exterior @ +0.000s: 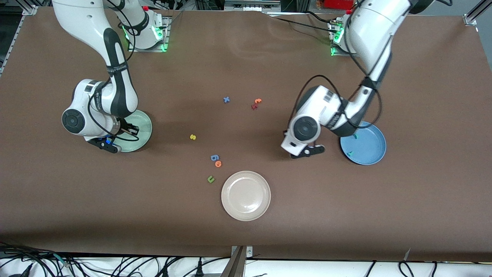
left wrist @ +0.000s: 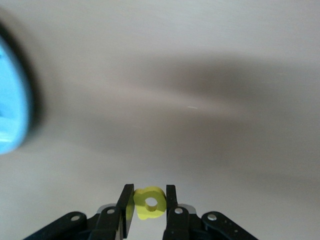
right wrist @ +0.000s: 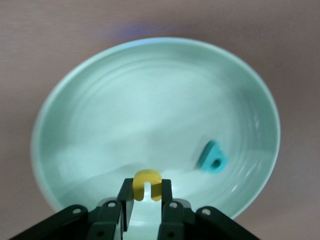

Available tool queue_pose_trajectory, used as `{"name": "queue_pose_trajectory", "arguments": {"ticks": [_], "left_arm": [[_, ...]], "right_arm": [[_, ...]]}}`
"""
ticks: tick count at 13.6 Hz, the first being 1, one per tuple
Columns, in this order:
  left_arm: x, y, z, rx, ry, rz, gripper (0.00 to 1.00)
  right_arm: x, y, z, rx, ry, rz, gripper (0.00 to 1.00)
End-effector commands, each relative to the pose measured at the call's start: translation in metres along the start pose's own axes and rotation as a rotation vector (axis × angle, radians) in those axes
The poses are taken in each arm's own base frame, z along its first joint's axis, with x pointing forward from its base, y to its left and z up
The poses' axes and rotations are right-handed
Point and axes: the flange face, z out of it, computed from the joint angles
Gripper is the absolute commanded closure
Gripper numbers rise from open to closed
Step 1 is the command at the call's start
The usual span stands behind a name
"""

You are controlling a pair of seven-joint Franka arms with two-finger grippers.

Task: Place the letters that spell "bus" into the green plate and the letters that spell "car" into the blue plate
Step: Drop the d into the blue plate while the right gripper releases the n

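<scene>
My right gripper (exterior: 129, 130) hangs low over the green plate (exterior: 144, 122), shut on the yellow u (right wrist: 147, 184). In the right wrist view a teal b (right wrist: 212, 158) lies in the green plate (right wrist: 125, 100). My left gripper (exterior: 313, 150) is over the table beside the blue plate (exterior: 371, 148), shut on the yellow a (left wrist: 150, 202) with the round hole. One edge of the blue plate (left wrist: 10, 110) shows in the left wrist view. Two teal letters (exterior: 355, 135) (exterior: 349, 153) lie in the blue plate. The yellow s (exterior: 193, 137) lies on the table between the two plates.
A beige-white plate (exterior: 246, 195) sits nearest the front camera. Close to it lie a dark green u (exterior: 210, 179), an orange o (exterior: 218, 164) and a blue g-like letter (exterior: 214, 157). Farther back are a blue x (exterior: 226, 99), an orange letter (exterior: 257, 101) and a dark red one (exterior: 253, 106).
</scene>
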Motion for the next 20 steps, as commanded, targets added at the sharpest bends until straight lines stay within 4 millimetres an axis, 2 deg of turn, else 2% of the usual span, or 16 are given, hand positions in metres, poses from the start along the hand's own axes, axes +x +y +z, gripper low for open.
{"name": "queue_pose_trajectory", "arguments": {"ticks": [1,4,5,6,7,8,9,11,12,13,14,16,18,20], "left_arm": [[0.025,-0.052,-0.011,0.02,-0.037,0.101,0.86],[0.056,-0.111,-0.007,0.029,-0.045,0.17,0.86],[0.065,-0.131,-0.007,0.018,-0.053,0.208,0.86],[0.069,-0.145,-0.004,0.013,-0.073,0.274,0.86],[0.075,-0.16,-0.002,0.0,-0.081,0.334,0.86],[0.082,-0.174,0.001,-0.008,-0.086,0.398,0.86],[0.087,-0.188,0.004,-0.001,-0.085,0.468,0.85],[0.095,-0.201,0.014,0.018,-0.093,0.566,0.77],[0.098,-0.202,0.02,0.037,-0.098,0.607,0.52],[0.098,-0.199,0.019,0.069,-0.09,0.621,0.01],[0.095,-0.195,0.016,0.066,-0.088,0.624,0.0],[0.096,-0.204,0.009,0.054,-0.08,0.61,0.0],[0.089,-0.211,-0.013,0.061,-0.079,0.599,0.0],[0.074,-0.234,-0.059,0.077,-0.13,0.564,0.0]], "right_arm": [[0.0,0.004,0.008,-0.003,0.005,-0.024,0.78],[0.0,0.002,0.016,0.015,-0.007,-0.007,0.77],[-0.001,0.001,0.016,0.015,-0.007,-0.008,0.73],[-0.001,0.0,0.017,0.015,-0.009,-0.009,0.61],[-0.001,0.0,0.017,0.015,-0.009,-0.009,0.3],[-0.001,0.0,0.017,0.015,-0.009,-0.009,0.07],[-0.001,0.0,0.015,0.017,-0.011,-0.01,0.01],[-0.003,-0.004,0.005,0.03,-0.017,-0.003,0.01],[-0.004,-0.008,-0.006,0.044,-0.017,-0.001,0.01],[-0.006,-0.012,-0.015,0.053,-0.026,0.012,0.01],[-0.006,-0.019,-0.026,0.06,-0.034,0.03,0.01],[-0.007,-0.041,-0.053,0.073,-0.025,0.046,0.01],[-0.012,-0.069,-0.068,0.074,0.006,0.061,0.01],[-0.022,-0.107,-0.076,0.071,0.047,0.116,0.01]]}}
